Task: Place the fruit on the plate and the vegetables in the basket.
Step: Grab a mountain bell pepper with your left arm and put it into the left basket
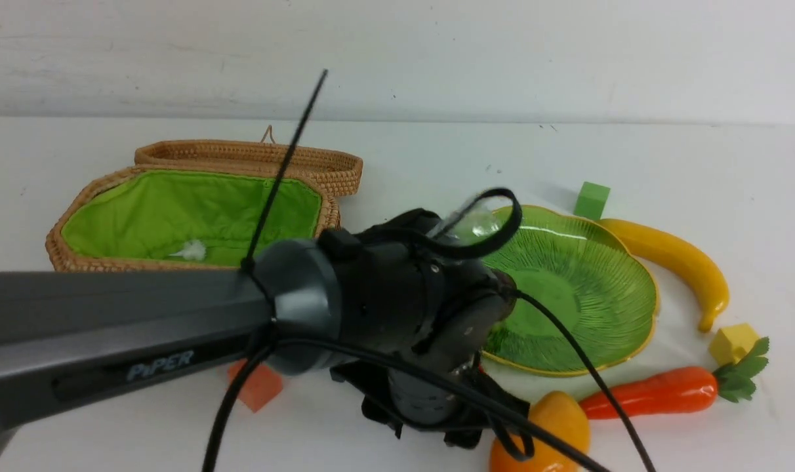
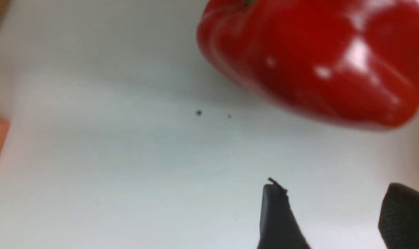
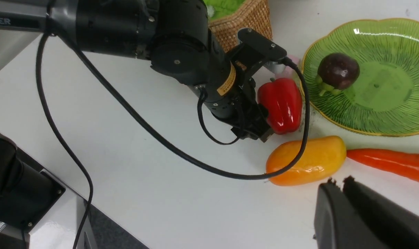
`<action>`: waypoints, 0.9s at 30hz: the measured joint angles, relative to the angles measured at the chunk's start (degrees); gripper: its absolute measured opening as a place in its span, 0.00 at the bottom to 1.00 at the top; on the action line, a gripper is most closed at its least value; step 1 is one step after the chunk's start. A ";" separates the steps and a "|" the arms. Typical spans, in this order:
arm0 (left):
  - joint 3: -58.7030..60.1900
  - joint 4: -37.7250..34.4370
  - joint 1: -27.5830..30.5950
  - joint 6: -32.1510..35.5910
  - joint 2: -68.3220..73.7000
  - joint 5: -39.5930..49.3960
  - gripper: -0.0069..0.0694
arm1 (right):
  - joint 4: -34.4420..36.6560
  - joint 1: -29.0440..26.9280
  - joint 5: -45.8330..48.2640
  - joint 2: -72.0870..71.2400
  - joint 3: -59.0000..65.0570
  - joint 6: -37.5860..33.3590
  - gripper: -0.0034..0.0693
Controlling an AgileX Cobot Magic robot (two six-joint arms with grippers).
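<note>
Starting at the left, the basket point(image 1: 109, 264) shows no vegetables yet. The left gripper point(image 2: 334, 193), jaws apart and empty, hovers just short of the pepper point(image 2: 316, 58). Only the mangosteen point(image 3: 338, 71) sits on the plate point(image 1: 588, 275); the mango point(image 3: 306, 160), carrot point(image 1: 647, 392) and banana point(image 1: 679, 262) lie beside it. The right gripper point(image 3: 338, 181) is closed and empty.

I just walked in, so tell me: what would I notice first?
The big black left arm fills the middle of the front view, pointing down beside a shiny red pepper. Beside it sits a green plate with a dark purple mangosteen on it.
</note>
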 joint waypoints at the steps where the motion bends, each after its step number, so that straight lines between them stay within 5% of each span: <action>1: -0.53 -0.80 0.00 0.00 -1.28 1.50 0.60 | 0.00 0.00 0.00 0.00 0.00 0.00 0.11; 9: -5.44 -2.24 0.00 0.00 -3.99 3.16 0.61 | 0.21 0.00 -0.13 0.00 0.00 -0.74 0.11; 13: -5.92 -2.50 0.00 -0.94 -2.80 2.39 0.69 | 0.40 0.00 -0.18 0.00 0.00 -2.40 0.11; 20: -5.97 -0.88 0.00 -12.85 0.75 -1.05 0.90 | 0.82 0.00 -0.18 0.00 0.00 -5.32 0.12; 27: -5.99 4.42 0.00 -23.34 0.96 -3.84 0.93 | 3.71 0.00 -0.18 0.00 0.00 -9.57 0.12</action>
